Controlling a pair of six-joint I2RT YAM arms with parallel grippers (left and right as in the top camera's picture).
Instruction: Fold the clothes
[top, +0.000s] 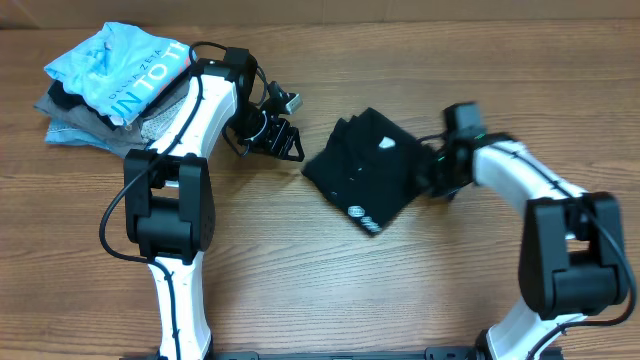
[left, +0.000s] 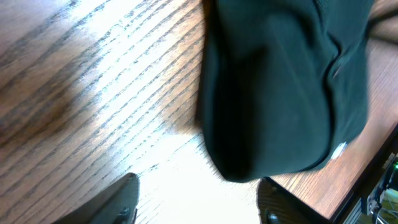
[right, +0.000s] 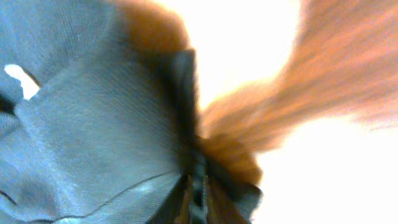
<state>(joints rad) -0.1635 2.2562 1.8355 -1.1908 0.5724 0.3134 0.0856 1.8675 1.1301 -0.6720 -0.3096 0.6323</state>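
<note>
1. We see the black T-shirt (top: 360, 175) folded into a compact, near-square packet. It lies in the middle of the table (top: 300, 290), between the 2 arms.
2. Its top face carries 2 small marks: a white print (top: 387, 143) toward the far corner and a second print (top: 365, 216) toward the near corner.
3. The fabric looks soft and matte. The right wrist view shows a fine knit weave and a stitched seam, and stacked fold edges show along the packet's far-left side.
4. The table is smooth, with a wood grain running left to right.
5. The packet sits cornerwise like a diamond, with 1 corner toward each arm, 1 toward the far edge and 1 toward the near edge. Its sides look almost equal, so we cannot name a clear long axis.
6. The right gripper (top: 437, 168) is pinched closed on the fabric at the shirt's right corner.
7. The left gripper (top: 278, 140) stands with its fingers spread and empty, just beside the shirt's left corner.
8. A light-blue shirt (top: 115, 65) with white lettering tops a pile of grey garments (top: 75, 125) at the far left, well apart.
</note>
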